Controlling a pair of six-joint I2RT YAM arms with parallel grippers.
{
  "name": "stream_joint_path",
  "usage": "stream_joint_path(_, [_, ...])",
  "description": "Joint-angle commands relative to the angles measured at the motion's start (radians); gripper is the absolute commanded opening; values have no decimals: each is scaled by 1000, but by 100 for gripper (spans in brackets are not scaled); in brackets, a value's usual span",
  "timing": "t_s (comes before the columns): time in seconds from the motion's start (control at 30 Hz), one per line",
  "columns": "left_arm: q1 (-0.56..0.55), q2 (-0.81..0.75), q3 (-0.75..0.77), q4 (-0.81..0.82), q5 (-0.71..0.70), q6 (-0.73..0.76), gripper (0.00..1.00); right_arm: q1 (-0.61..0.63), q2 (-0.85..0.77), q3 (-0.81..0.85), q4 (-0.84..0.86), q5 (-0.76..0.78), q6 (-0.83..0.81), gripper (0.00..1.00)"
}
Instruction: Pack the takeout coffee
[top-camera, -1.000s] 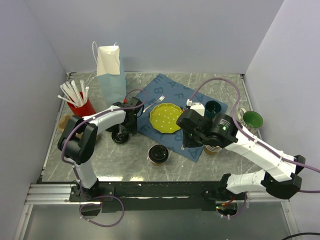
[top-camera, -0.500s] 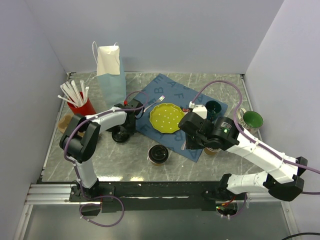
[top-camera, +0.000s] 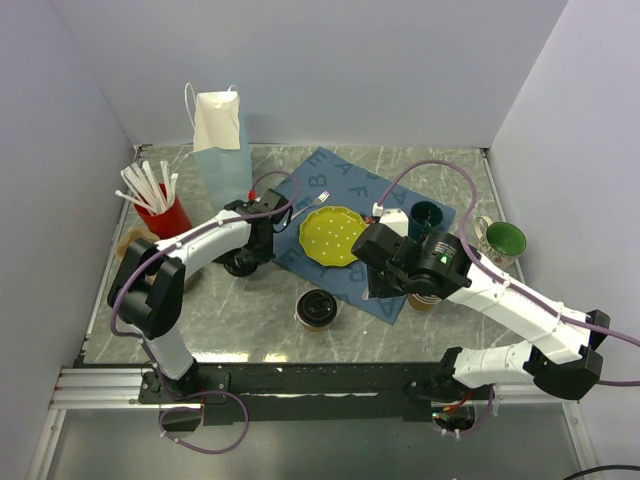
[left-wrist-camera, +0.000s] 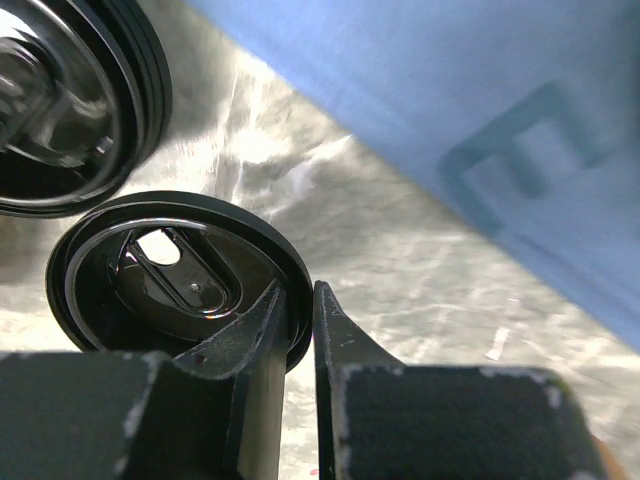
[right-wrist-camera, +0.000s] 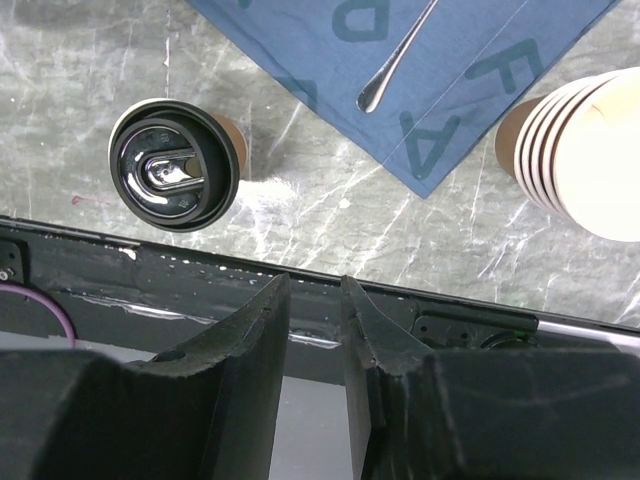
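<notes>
Pinched rim of loose black lid (left-wrist-camera: 150, 270) in nearly closed left gripper (left-wrist-camera: 300, 300) (probably to clear it); hung right gripper (right-wrist-camera: 315, 300), slightly parted, empty, near takeout coffee (right-wrist-camera: 175, 165) by near edge of table (right-wrist-camera: 330, 200).

Left arm (top-camera: 200, 240) bent at the elbow, reaching right toward centre. Left gripper (left-wrist-camera: 300, 295) pinched on black lid (left-wrist-camera: 150, 275) rim. Right arm (top-camera: 500, 295) angled left; right gripper (right-wrist-camera: 313, 285) points down, jaws slightly apart, holding nothing.

glossy plastic loose lid (left-wrist-camera: 170, 290), paper takeout coffee (right-wrist-camera: 175, 165), matt cloth (left-wrist-camera: 450, 100)
</notes>
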Motion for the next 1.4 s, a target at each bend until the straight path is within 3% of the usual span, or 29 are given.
stream_joint_path(0.0, [-10, -56, 94, -66, -86, -10, 16, -5, 2, 46, 18, 25, -1, 35])
stream_joint_path(0.33, [18, 30, 158, -45, -248, 94, 17, -5, -30, 38, 4, 25, 28, 35])
stream_joint_path(0.57, [99, 45, 137, 9, -222, 139, 18, -5, -85, -6, -14, 27, 82, 36])
stream_joint_path(0.87, [118, 84, 161, 15, -195, 157, 28, -5, -102, -12, -16, 30, 108, 36])
stream_joint_path(1.17, [118, 45, 209, -26, -210, 144, 47, -5, -93, -15, 9, 18, 95, 37])
stream_joint_path(1.2, [118, 23, 228, -34, -199, 139, 53, -5, -87, -14, 14, 9, 92, 38])
stream_joint_path(1.3, [115, -28, 301, -55, -118, 119, 68, -3, -62, -21, 67, -25, 57, 38])
stream_joint_path(1.37, [113, -63, 325, -48, -11, 105, 72, -5, -39, -29, 116, -74, 26, 38])
